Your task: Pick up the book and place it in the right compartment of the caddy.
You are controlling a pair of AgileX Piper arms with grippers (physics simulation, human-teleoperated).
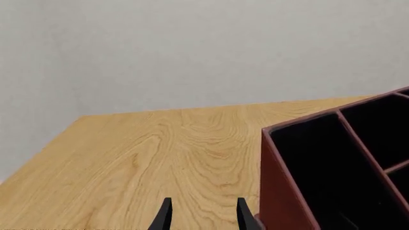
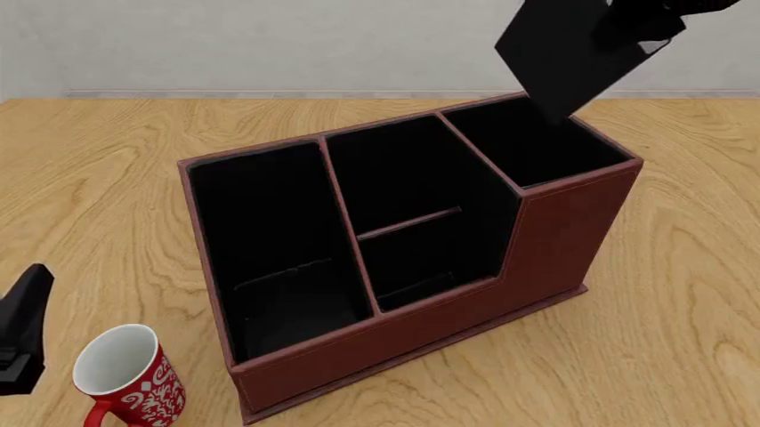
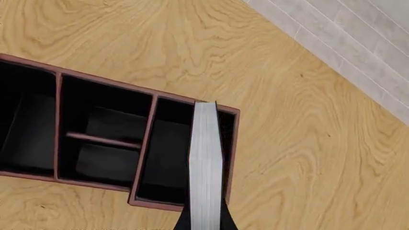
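Observation:
The black book hangs tilted in the air, and my right gripper is shut on its upper part. Its lower corner is over the open top of the caddy's right compartment. In the right wrist view the book's white page edges run straight down over that narrow end section, with black fingers on either side. My left gripper stands open and empty just beside the caddy's left end wall, low over the table.
A red mug with a white pattern stands at the front left, close to my left arm and the caddy's front corner. The wooden table ends at a pale wall behind the caddy.

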